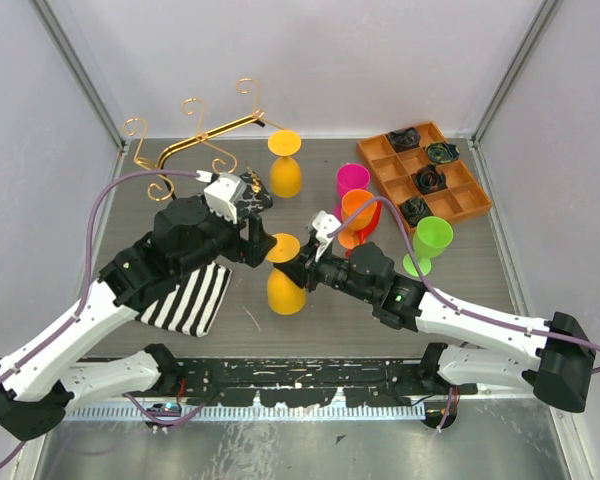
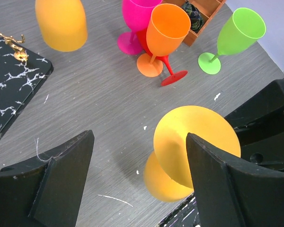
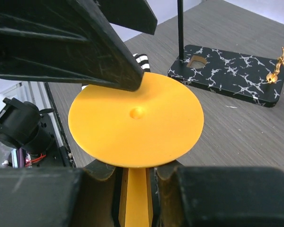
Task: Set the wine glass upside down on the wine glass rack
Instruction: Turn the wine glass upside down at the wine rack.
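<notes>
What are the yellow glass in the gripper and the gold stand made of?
The wine glass looks like plastic: opaque, matte, a moulding dimple in its foot. The wine glass rack seems shiny gold metal wire on a black-and-white marbled base, perhaps stone.

Bright, even white light falls from above in all three views, so the table [image 1: 310, 320] carries only soft, pale shadows, the clearest a faint grey patch beside the upturned wine glass [image 2: 180, 156] in the left wrist view. The top view is sharp throughout, with a mild sheen on the metal strip [image 1: 280, 450] at its near edge. In both wrist views the black fingers [image 2: 47, 189] nearest the lens are dark and blurred, while the glass's yellow foot looks crisp and matte.
</notes>
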Controlling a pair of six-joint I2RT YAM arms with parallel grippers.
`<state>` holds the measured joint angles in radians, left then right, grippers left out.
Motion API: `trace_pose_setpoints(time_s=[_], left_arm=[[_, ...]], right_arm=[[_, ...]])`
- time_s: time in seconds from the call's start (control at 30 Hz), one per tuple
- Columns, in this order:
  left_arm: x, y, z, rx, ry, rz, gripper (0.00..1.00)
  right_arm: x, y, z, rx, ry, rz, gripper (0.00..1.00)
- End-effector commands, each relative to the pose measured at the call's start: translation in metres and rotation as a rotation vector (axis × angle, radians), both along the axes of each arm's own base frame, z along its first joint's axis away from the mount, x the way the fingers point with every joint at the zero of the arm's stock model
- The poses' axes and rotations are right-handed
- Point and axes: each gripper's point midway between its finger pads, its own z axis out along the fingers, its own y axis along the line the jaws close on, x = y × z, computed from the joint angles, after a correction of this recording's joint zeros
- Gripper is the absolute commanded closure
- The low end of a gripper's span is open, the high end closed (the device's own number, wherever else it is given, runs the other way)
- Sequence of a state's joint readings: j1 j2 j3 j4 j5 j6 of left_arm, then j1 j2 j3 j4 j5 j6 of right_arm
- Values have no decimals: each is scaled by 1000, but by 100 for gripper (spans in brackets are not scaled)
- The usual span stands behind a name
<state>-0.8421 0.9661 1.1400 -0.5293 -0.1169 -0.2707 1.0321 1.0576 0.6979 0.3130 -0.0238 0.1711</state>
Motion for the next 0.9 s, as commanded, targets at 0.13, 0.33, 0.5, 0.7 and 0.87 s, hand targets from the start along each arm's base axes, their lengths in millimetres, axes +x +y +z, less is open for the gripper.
trace_pose_setpoints(time_s=[0.13, 0.33, 0.5, 0.7, 0.87], left_arm=[[7, 0, -2, -2, -3, 29, 14], [11, -3, -5, 15, 3, 32, 14], [14, -4, -6, 21, -1, 38, 14], [15, -3, 3, 5, -16, 46, 14], [12, -1, 22, -37, -42, 47, 14]], right_arm=[[-3, -2, 64, 140, -151, 17, 100], [-5, -10, 72, 173, -181, 3, 99], [-6, -17, 77, 184, -195, -16, 99], [-3, -21, 72, 163, -201, -39, 99], [0, -22, 66, 158, -195, -55, 99]])
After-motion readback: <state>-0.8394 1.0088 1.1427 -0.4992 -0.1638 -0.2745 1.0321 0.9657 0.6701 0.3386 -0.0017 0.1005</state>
